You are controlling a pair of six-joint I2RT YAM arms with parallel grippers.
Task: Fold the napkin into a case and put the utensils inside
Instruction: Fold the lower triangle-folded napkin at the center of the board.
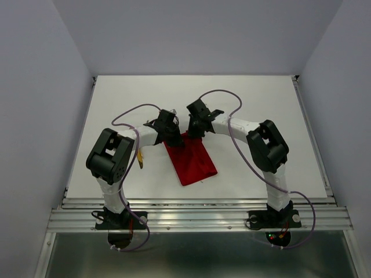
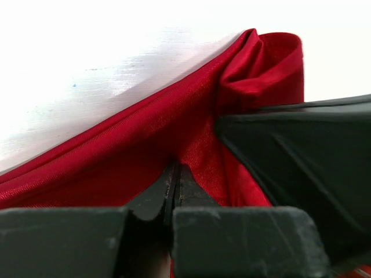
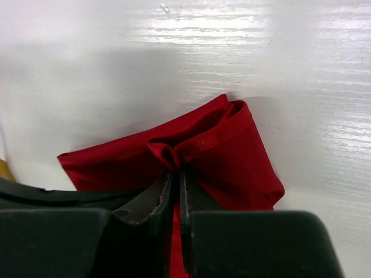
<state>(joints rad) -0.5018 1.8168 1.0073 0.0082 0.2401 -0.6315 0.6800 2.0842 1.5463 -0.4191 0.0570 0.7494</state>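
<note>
Napkin point(image 1: 191, 161) is lying folded into a long red rectangle at the middle of the table point(image 1: 261, 116), slanting from far left to near right. At the left, a knife point(image 1: 139, 160) is showing as a gold sliver on the table, just beside the left arm point(image 1: 110, 156) and apart from the cloth. The left end effector point(image 1: 172, 138) is reaching down to the napkin's far edge; in its wrist view its fingers point(image 2: 165, 194) are pressing together on a fold of red cloth, pinching it. Just beside it, the right end effector point(image 1: 193, 134) is pinching the same far edge, its fingers point(image 3: 168, 191) closing on a gathered, puckering corner that is lifting slightly off the white surface.
</note>
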